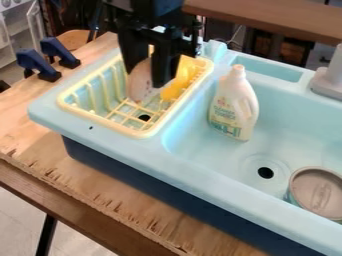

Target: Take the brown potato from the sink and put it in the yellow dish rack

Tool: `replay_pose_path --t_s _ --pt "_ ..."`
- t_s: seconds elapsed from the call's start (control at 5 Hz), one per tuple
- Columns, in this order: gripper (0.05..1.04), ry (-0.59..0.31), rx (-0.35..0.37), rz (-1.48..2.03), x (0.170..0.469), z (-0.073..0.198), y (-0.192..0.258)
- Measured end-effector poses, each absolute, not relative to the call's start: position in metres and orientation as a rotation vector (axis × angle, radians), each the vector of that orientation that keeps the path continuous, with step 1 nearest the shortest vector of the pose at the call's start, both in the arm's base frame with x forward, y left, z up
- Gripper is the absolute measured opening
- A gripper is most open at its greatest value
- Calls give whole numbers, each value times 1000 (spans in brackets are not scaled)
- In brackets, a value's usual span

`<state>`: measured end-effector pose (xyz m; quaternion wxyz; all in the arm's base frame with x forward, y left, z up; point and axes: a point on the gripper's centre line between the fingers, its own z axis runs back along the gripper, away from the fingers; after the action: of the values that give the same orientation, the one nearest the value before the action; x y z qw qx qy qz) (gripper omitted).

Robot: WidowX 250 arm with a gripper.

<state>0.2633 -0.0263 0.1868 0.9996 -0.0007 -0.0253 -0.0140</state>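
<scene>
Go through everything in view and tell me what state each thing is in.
Gripper: at the pinkish object.
Pinkish object: on edge, tilted.
Dish rack: upright, occupied.
Yellow object: inside the rack.
Cleaner bottle: upright.
Sink: occupied, no visible water.
Drain: unplugged.
Round container: lidded.
Blue clamps: side by side.

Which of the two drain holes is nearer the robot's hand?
The drain hole seen through the yellow rack, near the hand; the other drain, in the big basin, is uncovered.
</scene>
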Motion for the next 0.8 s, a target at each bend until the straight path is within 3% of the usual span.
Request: replay_pose_path --t_s 0.4,0.8 --pt "501 -156 124 94 260 161 -8" --pt "502 -242 100 213 271 145 4"
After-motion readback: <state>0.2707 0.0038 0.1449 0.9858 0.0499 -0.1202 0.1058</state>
